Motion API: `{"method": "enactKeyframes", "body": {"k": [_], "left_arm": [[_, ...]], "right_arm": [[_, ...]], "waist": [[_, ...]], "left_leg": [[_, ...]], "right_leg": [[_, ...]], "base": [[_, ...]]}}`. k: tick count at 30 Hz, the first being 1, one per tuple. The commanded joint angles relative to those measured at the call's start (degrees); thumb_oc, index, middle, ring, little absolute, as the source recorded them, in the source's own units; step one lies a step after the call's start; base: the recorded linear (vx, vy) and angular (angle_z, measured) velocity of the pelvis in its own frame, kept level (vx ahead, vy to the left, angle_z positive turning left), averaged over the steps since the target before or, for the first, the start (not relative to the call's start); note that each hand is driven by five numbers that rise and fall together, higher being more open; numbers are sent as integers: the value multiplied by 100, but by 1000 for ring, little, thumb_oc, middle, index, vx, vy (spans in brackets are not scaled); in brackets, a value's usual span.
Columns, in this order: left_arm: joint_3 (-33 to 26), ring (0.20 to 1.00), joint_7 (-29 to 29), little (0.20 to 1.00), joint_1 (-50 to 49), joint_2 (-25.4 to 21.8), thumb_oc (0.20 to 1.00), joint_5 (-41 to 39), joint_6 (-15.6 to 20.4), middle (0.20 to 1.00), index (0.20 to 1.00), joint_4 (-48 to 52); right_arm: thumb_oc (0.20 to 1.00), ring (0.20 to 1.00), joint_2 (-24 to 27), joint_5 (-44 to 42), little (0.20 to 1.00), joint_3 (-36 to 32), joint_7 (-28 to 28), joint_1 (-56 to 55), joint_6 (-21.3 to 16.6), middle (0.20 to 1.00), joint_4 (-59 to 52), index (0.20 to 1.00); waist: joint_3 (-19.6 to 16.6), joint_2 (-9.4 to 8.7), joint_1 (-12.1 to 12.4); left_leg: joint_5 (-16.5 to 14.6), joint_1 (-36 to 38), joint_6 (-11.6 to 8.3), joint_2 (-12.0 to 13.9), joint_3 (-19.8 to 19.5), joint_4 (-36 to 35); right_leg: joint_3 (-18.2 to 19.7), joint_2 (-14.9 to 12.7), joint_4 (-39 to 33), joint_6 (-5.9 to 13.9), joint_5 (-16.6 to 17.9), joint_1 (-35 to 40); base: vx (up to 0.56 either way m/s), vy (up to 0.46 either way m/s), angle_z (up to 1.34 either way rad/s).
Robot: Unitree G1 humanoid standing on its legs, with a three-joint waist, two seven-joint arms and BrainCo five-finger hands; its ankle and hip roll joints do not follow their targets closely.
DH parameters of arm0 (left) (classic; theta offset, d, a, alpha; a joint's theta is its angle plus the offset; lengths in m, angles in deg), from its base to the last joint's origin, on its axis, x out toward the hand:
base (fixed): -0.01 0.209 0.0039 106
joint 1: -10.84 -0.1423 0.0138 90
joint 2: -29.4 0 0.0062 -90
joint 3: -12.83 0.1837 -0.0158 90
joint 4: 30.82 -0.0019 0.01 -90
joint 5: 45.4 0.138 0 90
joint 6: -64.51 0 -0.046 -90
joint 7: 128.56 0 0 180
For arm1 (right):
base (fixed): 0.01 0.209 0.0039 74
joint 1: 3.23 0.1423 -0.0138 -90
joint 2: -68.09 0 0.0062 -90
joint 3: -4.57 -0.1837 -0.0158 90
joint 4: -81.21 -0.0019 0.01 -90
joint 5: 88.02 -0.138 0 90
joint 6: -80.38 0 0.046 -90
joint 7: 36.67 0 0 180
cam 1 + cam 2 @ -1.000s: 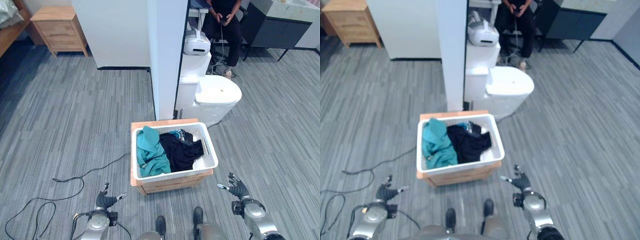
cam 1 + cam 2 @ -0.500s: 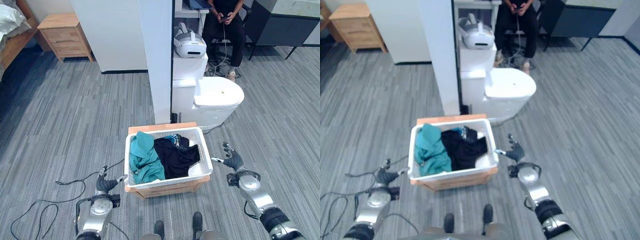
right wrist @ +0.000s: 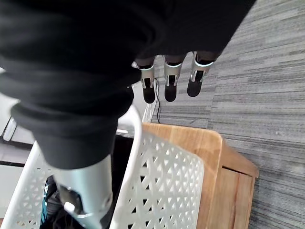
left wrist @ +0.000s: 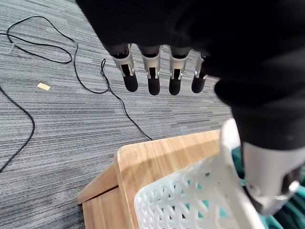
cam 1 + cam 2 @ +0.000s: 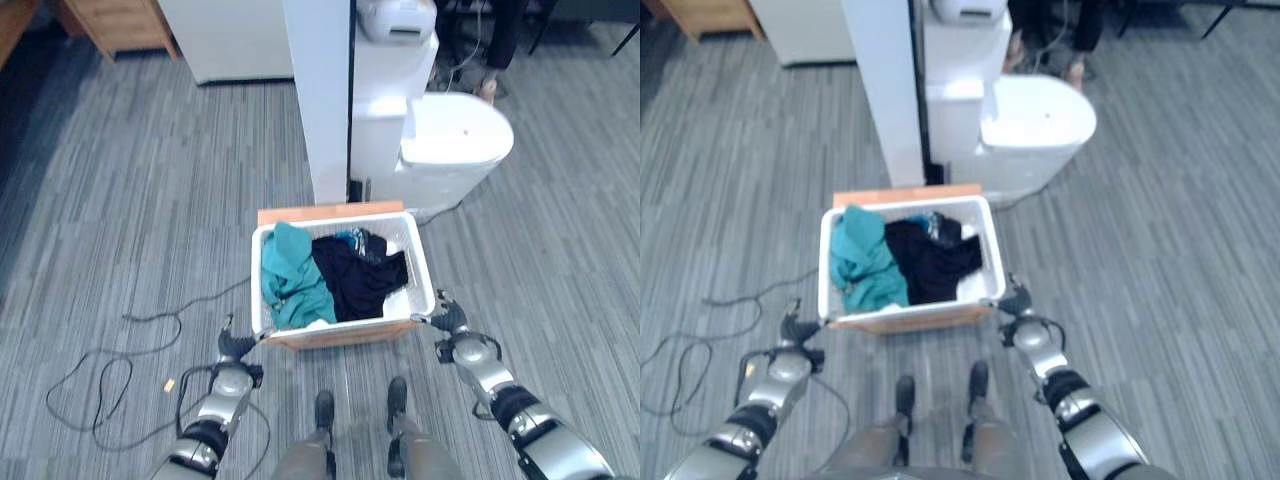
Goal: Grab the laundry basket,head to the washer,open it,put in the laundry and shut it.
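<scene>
White lattice laundry basket [image 5: 419, 262] on wooden stand [image 4: 157, 157] — light, rigid, clothes soft; grip under side rims. Left hand [image 5: 235, 347], right hand [image 5: 447, 318] flank it — fingers straight, holding nothing.

- Soft, even indoor light is falling from above across the grey floor [image 5: 150, 200], leaving no hard-edged shadows around either hand.
- The white toilet [image 5: 455, 130], well beyond the right hand [image 5: 447, 318], is catching the most light and glowing bright.
- The white basket [image 5: 421, 275], between the right hand and the left hand [image 5: 236, 347], is shining brightly. The black garment [image 5: 355, 285] inside it is reading as a flat dark mass.
- In the left wrist view, the top of the wooden stand [image 4: 157, 155] just past the left hand is glowing warmly, while its side face is sitting in shade.
- The floor far beyond the left hand is dimming.
</scene>
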Motion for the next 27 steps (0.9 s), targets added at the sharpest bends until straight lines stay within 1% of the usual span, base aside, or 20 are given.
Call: {"method": "enactKeyframes", "body": {"k": [1, 5, 9, 10, 11, 12, 13, 14, 16, 22, 23, 24, 25, 27], "left_arm": [[320, 1000, -150, 1000, 745, -67, 1000, 1, 175, 1000, 1000, -224], [472, 1000, -209, 1000, 1072, -92, 1000, -76, 238, 1000, 1000, -115], [477, 1000, -216, 1000, 1052, -83, 1000, -146, 298, 1000, 1000, 131], [484, 1000, -210, 1000, 1038, -91, 1000, -144, 296, 1000, 1000, 234], [512, 1000, -195, 1000, 1073, -86, 1000, -132, 288, 1000, 1000, 213], [513, 1000, -195, 1000, 1074, -86, 1000, -132, 289, 1000, 1000, 212], [534, 762, -189, 762, 1110, -109, 762, -100, 282, 762, 762, 217], [562, 200, -166, 200, 1155, -124, 200, -73, 269, 200, 200, 201], [574, 200, -112, 200, 1150, -161, 200, -34, 279, 200, 200, 293], [360, 200, -26, 200, 766, -156, 200, -103, 345, 200, 200, 869], [171, 200, 35, 200, 365, -162, 200, -100, 366, 200, 200, 1365], [53, 200, 82, 200, 109, -165, 200, -95, 380, 200, 200, 1676], [-143, 200, 207, 200, -376, -157, 200, -66, 413, 200, 200, 2193], [-285, 200, 347, 200, -849, -179, 200, -12, 420, 200, 200, 2646]], "right_arm": [[1000, 1000, -52, -40, 1000, 222, 108, 828, -125, 1000, 122, 1000], [1000, 1000, -46, -101, 1000, 353, 96, 1201, -113, 1000, 337, 1000], [1000, 1000, -26, -165, 1000, 370, 89, 1272, -124, 1000, 366, 1000], [827, 827, -23, -200, 827, 362, 85, 1251, -132, 827, 373, 827], [523, 523, -23, -221, 523, 360, 78, 1244, -141, 523, 385, 523], [420, 420, -23, -221, 420, 360, 77, 1245, -141, 420, 386, 420], [200, 200, -19, -247, 200, 343, 80, 1253, -144, 200, 403, 200], [200, 200, -9, -282, 200, 344, 49, 1263, -148, 200, 404, 200], [200, 200, 26, -383, 200, 311, 11, 1218, -216, 200, 254, 200], [200, 200, 85, -438, 200, 172, -33, 780, -340, 200, -389, 200], [200, 200, 159, -347, 200, 35, -51, 349, -395, 200, -920, 200], [200, 200, 205, -261, 200, -37, -82, 106, -420, 200, -1223, 200], [200, 200, 389, -37, 200, -267, -143, -365, -485, 200, -1857, 200], [200, 200, 572, 198, 200, -493, -217, -833, -509, 200, -2427, 200]], "waist": [[400, -86, 109], [487, -79, 172], [515, -68, 204], [512, -51, 212], [514, -40, 206], [515, -39, 206], [516, -29, 201], [520, -14, 192], [534, 10, 168], [480, -26, 117], [382, -57, 74], [324, -77, 58], [194, -93, 14], [74, -102, -27]], "left_leg": [[-350, -284, -52, -103, -59, 250], [-314, -390, -73, -105, -103, 275], [-310, -394, -80, -111, -131, 268], [-310, -372, -82, -113, -139, 252], [-304, -368, -86, -109, -151, 238], [-303, -367, -86, -109, -152, 237], [-294, -359, -87, -111, -155, 216], [-281, -355, -91, -114, -158, 198], [-278, -316, -95, -119, -148, 155], [-349, -166, -86, -104, -116, 147], [-394, -59, -75, -92, -94, 145], [-418, 5, -68, -83, -88, 134], [-466, 142, -63, -64, -78, 105], [-508, 308, -65, -22, -68, 72]], "right_leg": [[211, -140, 436, 319, -661, 36], [226, -136, 431, 325, -637, -59], [225, -137, 426, 320, -649, -64], [231, -133, 419, 320, -658, -54], [228, -129, 424, 319, -663, -57], [226, -129, 424, 318, -663, -57], [229, -126, 426, 320, -666, -61], [235, -122, 429, 319, -669, -64], [258, -109, 434, 315, -684, -57], [259, -77, 445, 300, -752, 70], [254, -59, 426, 292, -788, 188], [247, -55, 414, 292, -805, 251], [217, -40, 395, 288, -866, 379], [181, -27, 368, 285, -921, 543]], "base": [[-28, -37, 2], [-1, -18, 1], [20, -30, 0], [21, -31, 3], [0, 0, 0], [0, 0, 0], [0, 0, 0], [0, 0, 0], [0, 0, 0], [7, -12, 1], [57, -54, 0], [100, -97, 3], [80, -94, -1], [68, -85, -1]]}}
